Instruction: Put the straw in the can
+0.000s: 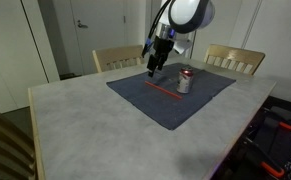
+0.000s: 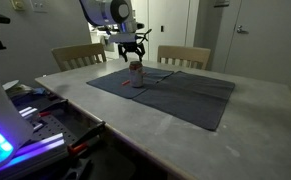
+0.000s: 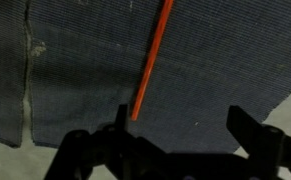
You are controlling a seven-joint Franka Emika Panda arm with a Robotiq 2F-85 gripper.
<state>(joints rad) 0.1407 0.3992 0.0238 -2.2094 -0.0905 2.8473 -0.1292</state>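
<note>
While the hand (image 3: 182,135) hangs released, jaws wide and empty, above the blue cloth (image 3: 75,80), the pick-up is not yet begun. Just ahead of it the straw (image 3: 150,60) lies flat, running toward one o'clock. Next, I judge, the hand must centre on it and descend. Farther off the can (image 1: 184,81) stands upright, about two o'clock from the straw, no straw in it.

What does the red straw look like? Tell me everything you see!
The straw is thin, straight and red-orange, and looks like plastic. It lies flat on the blue cloth, not yet in the can, which stands close beside it. Nothing holds it. The open gripper hangs over it with one finger near its end; its other end runs out of the wrist view.
</note>
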